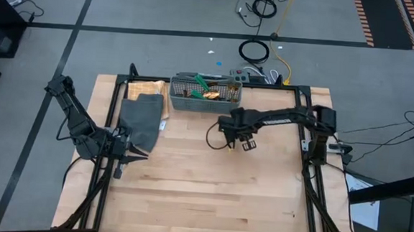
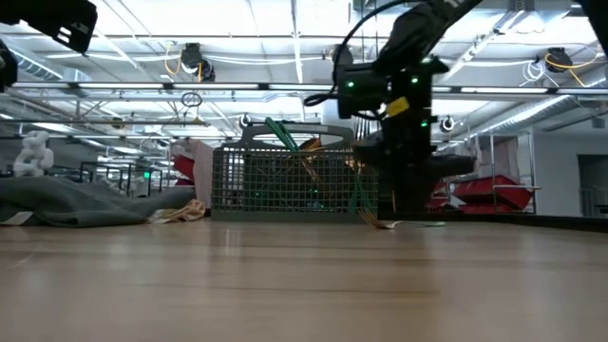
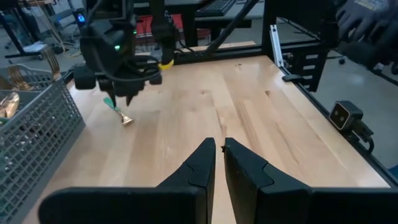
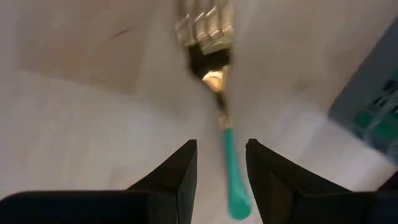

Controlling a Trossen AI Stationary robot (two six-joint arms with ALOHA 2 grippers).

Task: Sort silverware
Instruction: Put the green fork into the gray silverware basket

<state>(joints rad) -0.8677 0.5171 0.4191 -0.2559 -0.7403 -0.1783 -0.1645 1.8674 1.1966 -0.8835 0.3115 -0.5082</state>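
Observation:
A fork with a gold head and a green handle lies under my right gripper, a little toward the near edge from the grey mesh basket. The gripper is open and points down, one finger on each side of the handle. In the left wrist view the fork slants, with its head on the wood. The basket holds more gold and green silverware. My left gripper is shut and empty, near the table's left edge, beside the grey cloth. My right gripper comes from above, with its fingers across the fork's green handle near its free end. The gap between the fingers is wider than the handle. The handle runs close to one finger; I cannot tell whether it touches.
The grey folded cloth lies at the far left, beside the basket. A black frame runs along the table's edges. Bare wood stretches from the middle of the table to the near edge. Cables lie on the floor beyond the far edge.

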